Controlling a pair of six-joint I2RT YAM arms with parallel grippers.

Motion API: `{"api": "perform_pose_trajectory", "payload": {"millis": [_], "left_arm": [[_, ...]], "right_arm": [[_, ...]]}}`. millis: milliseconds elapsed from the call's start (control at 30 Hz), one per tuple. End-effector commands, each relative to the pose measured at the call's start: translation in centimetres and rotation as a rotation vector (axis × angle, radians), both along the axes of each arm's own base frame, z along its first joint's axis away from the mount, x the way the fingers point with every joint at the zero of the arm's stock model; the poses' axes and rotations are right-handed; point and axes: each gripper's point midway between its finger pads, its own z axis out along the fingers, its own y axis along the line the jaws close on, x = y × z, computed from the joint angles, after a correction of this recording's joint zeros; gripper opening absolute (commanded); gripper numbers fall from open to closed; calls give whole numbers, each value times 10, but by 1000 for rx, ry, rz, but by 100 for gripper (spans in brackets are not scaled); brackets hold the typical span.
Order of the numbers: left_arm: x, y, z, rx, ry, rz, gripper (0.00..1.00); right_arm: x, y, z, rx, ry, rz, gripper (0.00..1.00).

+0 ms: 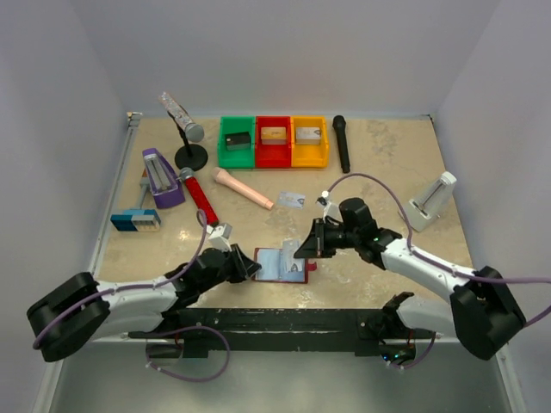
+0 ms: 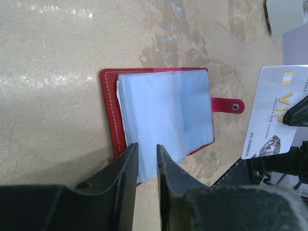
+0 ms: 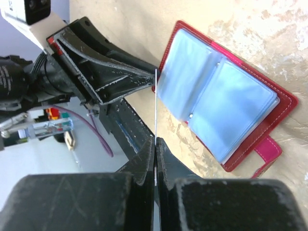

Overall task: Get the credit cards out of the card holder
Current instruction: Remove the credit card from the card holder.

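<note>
The dark red card holder (image 1: 282,265) lies open on the table between both arms, its pale blue pockets (image 2: 163,110) facing up and its red tab (image 2: 226,105) sticking out. My left gripper (image 2: 147,151) hovers at the holder's left edge with its jaws a narrow gap apart; blue pocket shows through the gap. Above the holder's right half, my right gripper (image 3: 155,142) is shut on a white credit card (image 2: 276,115) marked VIP and lifted off the table. This card appears edge-on (image 3: 155,106) in the right wrist view. Another credit card (image 1: 293,200) lies flat farther back.
Green (image 1: 235,142), red (image 1: 274,142) and yellow (image 1: 310,142) bins stand at the back. A black microphone (image 1: 342,144), a red microphone (image 1: 200,196), a beige cylinder (image 1: 244,188), a stand (image 1: 191,157), a purple object (image 1: 161,178) and a white stand (image 1: 430,202) surround the work area.
</note>
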Motion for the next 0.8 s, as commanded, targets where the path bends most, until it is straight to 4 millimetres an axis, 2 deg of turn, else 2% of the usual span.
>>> {"api": "perform_pose_trajectory", "payload": {"millis": [0, 133, 167, 300, 333, 433, 500, 633, 767], "left_arm": [[11, 2, 33, 6, -96, 8, 29], [15, 1, 86, -98, -258, -12, 37], [14, 2, 100, -127, -300, -20, 42], [-3, -2, 148, -236, -458, -135, 69], [-10, -4, 158, -256, -487, -180, 73], [-25, -8, 183, -274, -578, -293, 76], [-36, -14, 194, -289, -614, -375, 77], [-57, -29, 199, -317, -607, -543, 77], [-77, -41, 204, -404, -601, -682, 77]], "right_arm": [[3, -8, 38, -4, -164, 36, 0], [-18, -7, 71, 75, -282, 182, 0], [-26, -6, 77, 95, -282, 226, 0], [-59, -4, 88, 106, -319, 410, 0], [-67, -5, 89, 89, -331, 452, 0], [-87, -2, 93, 79, -344, 537, 0], [-96, 0, 96, 97, -346, 578, 0], [-113, 4, 102, 120, -341, 665, 0], [-123, 6, 108, 107, -352, 719, 0]]}}
